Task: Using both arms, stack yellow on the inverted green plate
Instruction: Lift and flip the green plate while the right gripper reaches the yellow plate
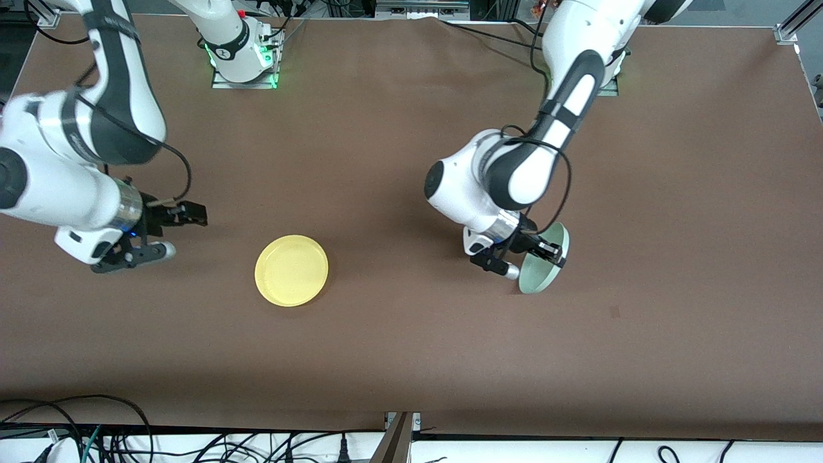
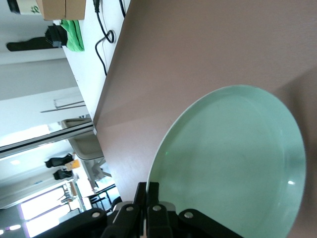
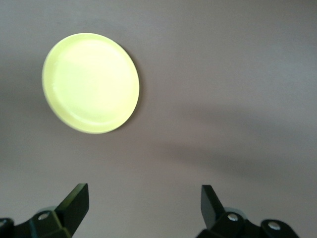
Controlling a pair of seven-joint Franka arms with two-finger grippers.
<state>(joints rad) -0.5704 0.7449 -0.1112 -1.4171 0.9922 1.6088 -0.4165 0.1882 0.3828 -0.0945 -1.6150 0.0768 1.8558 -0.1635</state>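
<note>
The yellow plate lies flat, rim up, on the brown table, near the middle toward the right arm's end. It also shows in the right wrist view. My right gripper is open and empty, hovering above bare table beside the yellow plate, toward the right arm's end. My left gripper is shut on the rim of the green plate. It holds the plate tilted up on edge, its lower rim at the table. The left wrist view shows the plate's hollow side with the fingers pinching its rim.
The brown table cover reaches to the front edge, where cables hang. The arm bases stand along the table edge farthest from the front camera.
</note>
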